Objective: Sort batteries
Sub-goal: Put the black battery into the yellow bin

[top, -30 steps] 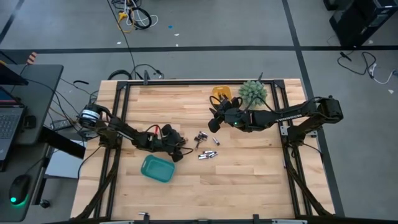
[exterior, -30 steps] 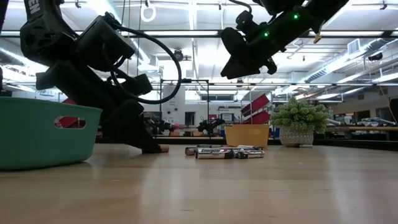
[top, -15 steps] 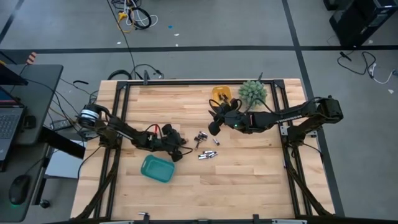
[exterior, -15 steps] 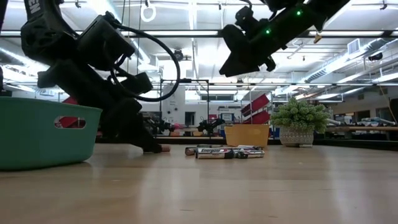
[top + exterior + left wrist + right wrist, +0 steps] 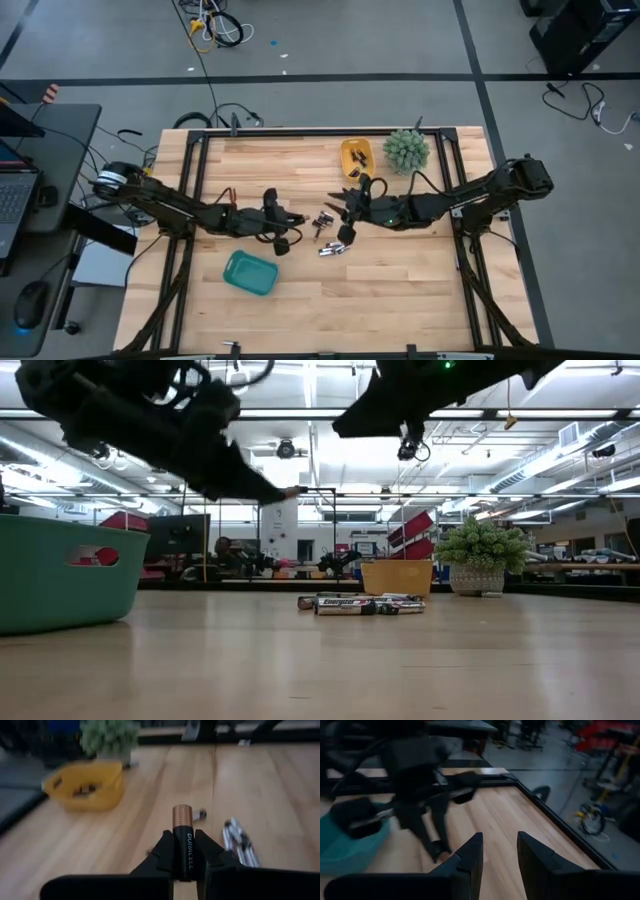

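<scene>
While your left gripper [image 5: 183,851] hangs above the wooden surface [image 5: 400,290], its fingers [image 5: 163,851] are clamped on a single battery [image 5: 182,841]: a black cell with a copper-coloured end and white lettering down its side, standing up between the pads. In the high view that gripper [image 5: 283,243] sits just past the teal tray [image 5: 250,272], towards the middle of the surface.

You can see the rest of the batteries [image 5: 333,249] lying loose near the centre, a small cluster of silvery and dark cells; the low view shows them [image 5: 360,603] side by side, flat on the wood, one with a black label. A few more specks lie in the yellow tray [image 5: 355,154], beside the potted plant [image 5: 406,150] at the far edge.

Your right gripper [image 5: 347,235] is poised over the loose cluster, and its fingers [image 5: 471,859] stand apart with nothing between them.
</scene>
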Available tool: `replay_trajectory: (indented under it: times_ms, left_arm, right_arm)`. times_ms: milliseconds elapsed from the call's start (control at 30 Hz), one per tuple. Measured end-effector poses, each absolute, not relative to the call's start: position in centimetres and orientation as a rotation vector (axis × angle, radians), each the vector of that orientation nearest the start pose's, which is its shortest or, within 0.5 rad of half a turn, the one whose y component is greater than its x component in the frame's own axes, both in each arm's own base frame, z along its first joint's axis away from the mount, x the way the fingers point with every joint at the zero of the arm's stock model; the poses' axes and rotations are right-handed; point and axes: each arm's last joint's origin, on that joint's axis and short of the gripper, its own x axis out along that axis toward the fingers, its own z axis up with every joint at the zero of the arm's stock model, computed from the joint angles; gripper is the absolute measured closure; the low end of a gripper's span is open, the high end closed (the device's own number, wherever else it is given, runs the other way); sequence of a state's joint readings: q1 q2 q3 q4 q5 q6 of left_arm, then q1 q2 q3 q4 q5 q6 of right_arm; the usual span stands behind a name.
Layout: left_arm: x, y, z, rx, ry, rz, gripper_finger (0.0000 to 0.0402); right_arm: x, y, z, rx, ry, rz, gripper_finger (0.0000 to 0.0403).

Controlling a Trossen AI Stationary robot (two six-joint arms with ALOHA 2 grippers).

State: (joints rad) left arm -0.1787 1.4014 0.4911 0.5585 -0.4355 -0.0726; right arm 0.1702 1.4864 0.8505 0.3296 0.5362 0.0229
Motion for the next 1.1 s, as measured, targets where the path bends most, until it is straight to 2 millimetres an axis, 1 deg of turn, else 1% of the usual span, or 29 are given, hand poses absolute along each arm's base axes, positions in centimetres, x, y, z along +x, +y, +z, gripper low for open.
replay_trajectory:
  times_ms: [100, 200, 300, 500, 700, 833, 967, 1100]
  left_arm:
    - [26.2, -3.7, 18.8, 0.069, 0.212, 0.197, 0.0381]
    - [26.4, -4.0, 19.8, 0.106, 0.118, 0.129, 0.0381]
    - [26.4, -4.1, 20.6, 0.13, 0.044, 0.113, 0.038]
    - [26.4, -4.1, 21.5, 0.186, -0.045, 0.115, 0.038]
    - [26.4, -4.1, 22.3, 0.223, -0.127, 0.096, 0.0379]
    - [26.3, -4.2, 22.8, 0.214, -0.188, 0.09, 0.0379]
    - [26.6, -4.3, 22.7, 0.214, -0.224, 0.071, 0.0379]
    - [26.9, -4.4, 22.7, 0.225, -0.297, 0.052, 0.038]
  right_arm:
    - [31.6, 4.9, 24.2, -0.12, 0.261, -0.287, 0.0297]
    - [31.3, 5.6, 24.1, -0.149, 0.194, -0.236, 0.0297]
    - [31.0, 6.2, 24.0, -0.177, 0.136, -0.217, 0.0297]
    - [30.5, 6.9, 23.9, -0.227, 0.06, -0.157, 0.0297]
    - [30.5, 7.0, 24.6, -0.234, -0.011, -0.153, 0.0297]
    - [30.6, 6.7, 25.0, -0.23, -0.051, -0.113, 0.0297]
    - [30.6, 6.6, 25.5, -0.216, -0.107, -0.093, 0.0297]
    - [30.5, 6.6, 25.8, -0.222, -0.137, -0.087, 0.0297]
